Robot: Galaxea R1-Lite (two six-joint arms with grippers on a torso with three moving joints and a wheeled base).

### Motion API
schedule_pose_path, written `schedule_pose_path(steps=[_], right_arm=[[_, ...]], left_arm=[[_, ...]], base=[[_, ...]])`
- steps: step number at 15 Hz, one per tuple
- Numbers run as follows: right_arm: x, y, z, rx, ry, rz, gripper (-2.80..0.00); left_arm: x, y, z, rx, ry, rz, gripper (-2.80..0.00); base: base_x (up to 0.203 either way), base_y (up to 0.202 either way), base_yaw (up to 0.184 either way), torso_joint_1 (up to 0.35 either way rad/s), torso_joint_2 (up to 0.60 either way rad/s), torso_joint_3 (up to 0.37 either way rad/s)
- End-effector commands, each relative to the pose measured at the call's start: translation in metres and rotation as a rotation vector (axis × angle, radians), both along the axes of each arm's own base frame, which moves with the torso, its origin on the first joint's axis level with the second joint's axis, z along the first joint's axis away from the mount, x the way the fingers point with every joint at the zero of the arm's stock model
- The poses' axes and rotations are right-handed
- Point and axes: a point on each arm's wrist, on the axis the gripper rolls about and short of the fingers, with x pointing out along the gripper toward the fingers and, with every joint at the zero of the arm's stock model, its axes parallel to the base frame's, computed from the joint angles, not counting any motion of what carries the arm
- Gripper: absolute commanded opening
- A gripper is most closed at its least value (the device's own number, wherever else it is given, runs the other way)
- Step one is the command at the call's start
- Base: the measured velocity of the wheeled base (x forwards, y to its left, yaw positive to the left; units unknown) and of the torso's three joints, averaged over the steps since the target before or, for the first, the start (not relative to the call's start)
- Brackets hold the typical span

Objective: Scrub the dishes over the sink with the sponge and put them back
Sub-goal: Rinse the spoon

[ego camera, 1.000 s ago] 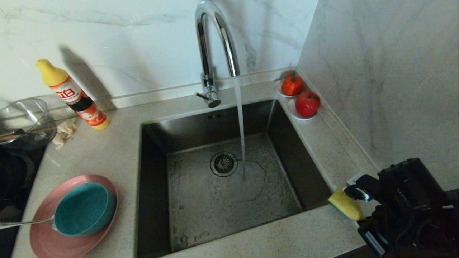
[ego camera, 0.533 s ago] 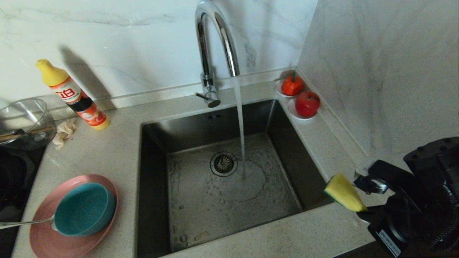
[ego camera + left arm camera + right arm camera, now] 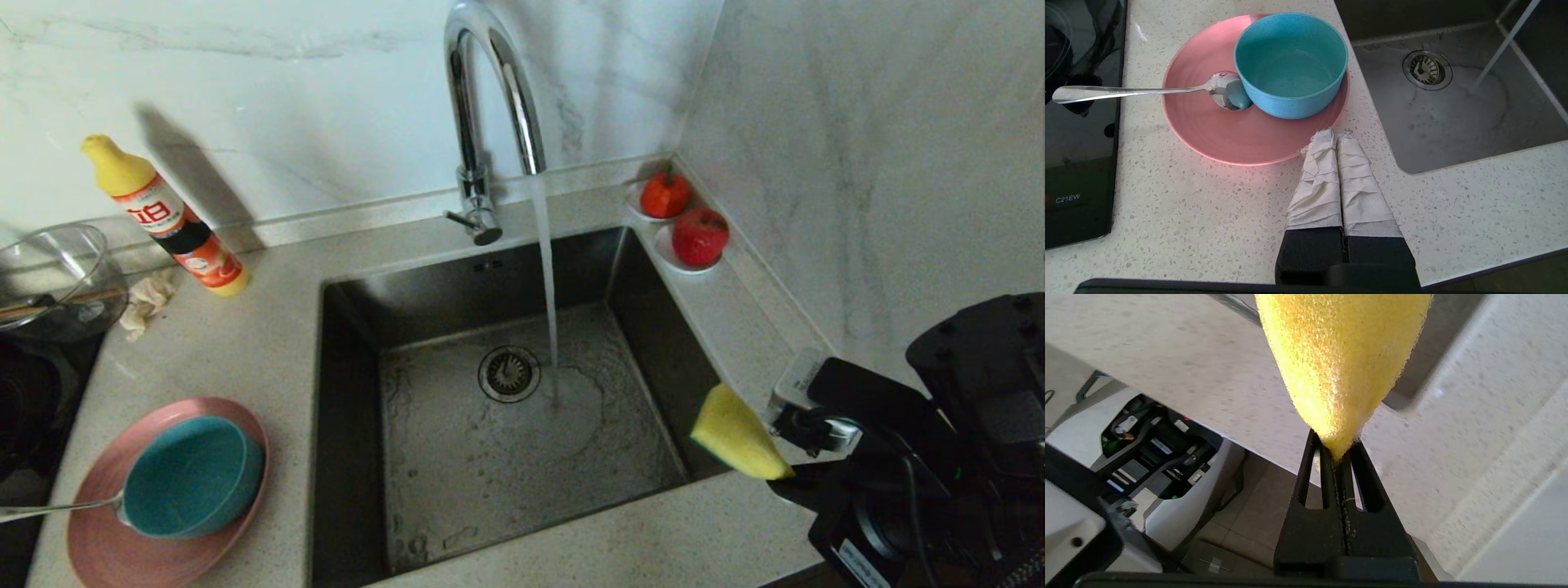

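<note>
The right gripper [image 3: 780, 469], pinched tight on the yellow sponge [image 3: 737, 434], has swung left from the counter to the sink's [image 3: 522, 425] right rim, while pink plate [image 3: 106, 539], teal bowl [image 3: 192, 476] and spoon [image 3: 57, 508] wait untouched left of it near the shut, empty left gripper [image 3: 1336, 136].

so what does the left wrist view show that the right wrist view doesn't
Only the left wrist view: the pink plate carrying the teal bowl and spoon, the sink with running water, and the left pincer shut and empty. Only the right wrist view: the sponge pinched in the right pincer, and the floor below. Both share the speckled countertop.
</note>
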Motion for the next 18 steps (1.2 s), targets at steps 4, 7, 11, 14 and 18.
schedule_pose_path(steps=[4, 7, 11, 14, 18], right_arm=[[-0.007, 0.0089, -0.0032, -0.004, 0.015, 0.049, -2.8], [-0.0078, 0.0082, -0.0011, 0.016, 0.033, 0.021, -2.8], [-0.0062, 0.0145, -0.0039, 0.031, 0.057, 0.014, -2.8], [-0.0056, 0.0151, -0.0059, 0.023, 0.068, 0.011, -2.8], [-0.0076, 0.0127, -0.0053, 0.03, 0.076, -0.003, -2.8]], left_arm=[[-0.0002, 0.0, 0.0, 0.0, -0.002, 0.0, -2.8], [-0.0001, 0.0, -0.0001, 0.0, -0.001, 0.0, -2.8], [-0.0001, 0.0, -0.0004, 0.007, 0.0, 0.0, -2.8], [0.0001, 0.0, -0.0005, 0.007, -0.002, -0.001, -2.8], [-0.0002, 0.0, -0.0009, 0.01, 0.007, 0.002, -2.8]], base=[[0.0, 0.0, 0.0, 0.0, 0.0, 0.0], [0.0, 0.0, 0.0, 0.0, 0.0, 0.0], [0.0, 0.0, 0.0, 0.0, 0.0, 0.0], [0.0, 0.0, 0.0, 0.0, 0.0, 0.0], [0.0, 0.0, 0.0, 0.0, 0.0, 0.0]])
